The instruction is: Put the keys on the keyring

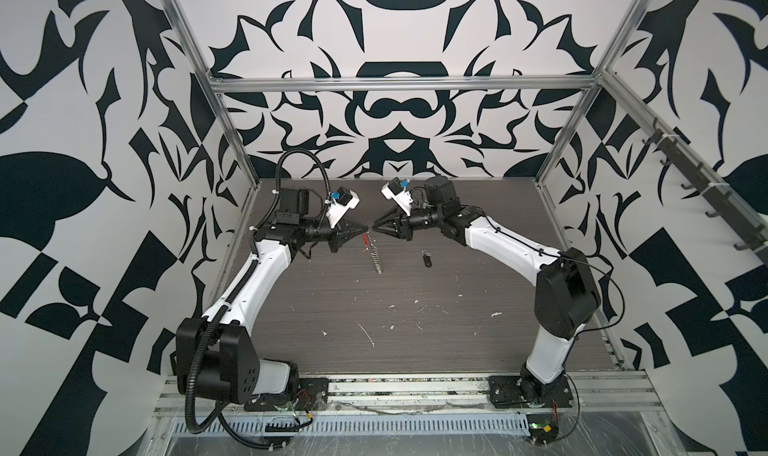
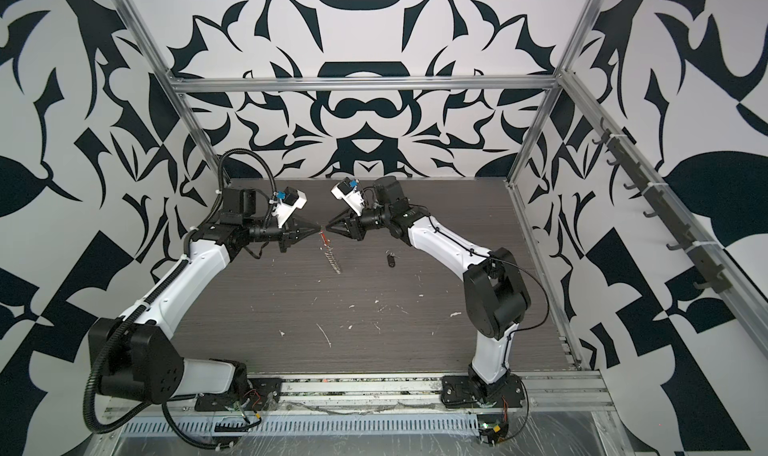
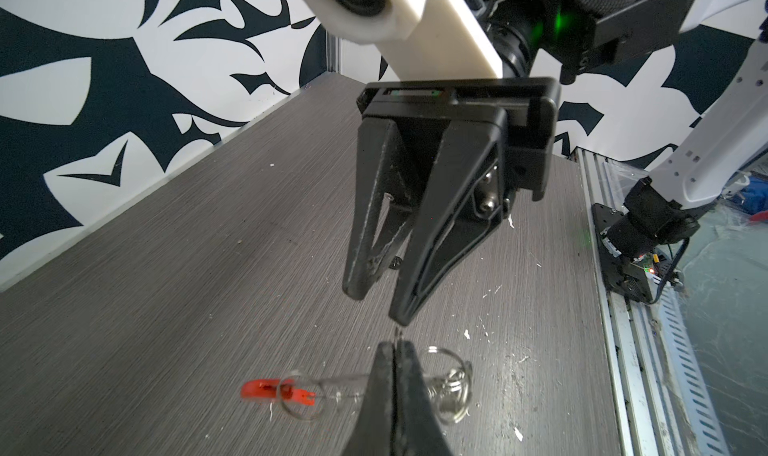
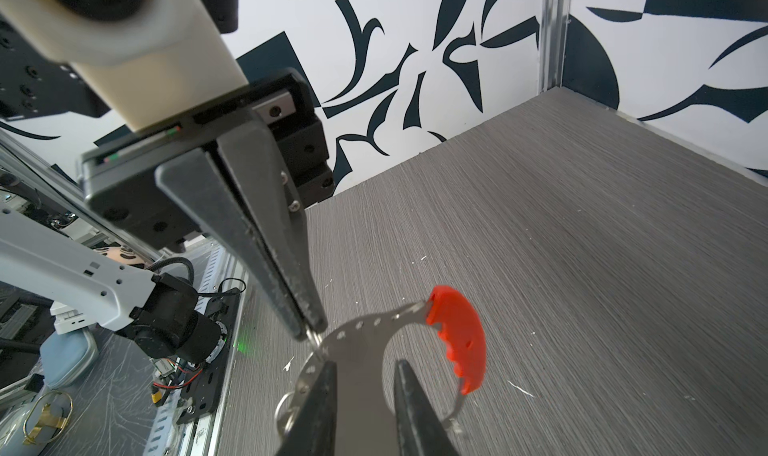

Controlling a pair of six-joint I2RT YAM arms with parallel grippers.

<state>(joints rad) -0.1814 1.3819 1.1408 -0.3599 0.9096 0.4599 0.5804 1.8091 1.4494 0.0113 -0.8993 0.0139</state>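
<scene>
Finding: my left claw (image 4: 309, 329) is clenched on a small silver split ring (image 4: 313, 338) at the edge of the keyring (image 4: 365, 321), holding its upper part off the table (image 1: 415, 350). In both top views the chain end trails down toward the tabletop, and I cannot tell whether it touches. My right claw (image 3: 377, 304) stands tip to tip with the left, jaws parted and nothing gripped. In its own wrist view the perforated metal band runs behind its fingers (image 4: 409, 395); contact unconfirmed. The red plastic section (image 4: 457, 337) curves off to one side, clear of both claws. The black key fob (image 1: 426, 260) lies flat on the table near my right wrist, well apart from the keyring and not yet picked up. Assessment: the step in hand looks like steadying the ring for threading. Recommended: grip firmly with the left, avoid twisting the thin wire, then take the fob by its body so its tiny ring is free. Obstructions: none on the path; only white flecks (image 1: 368, 335) mark the table. Risk: the crowded claws could knock together.
</scene>
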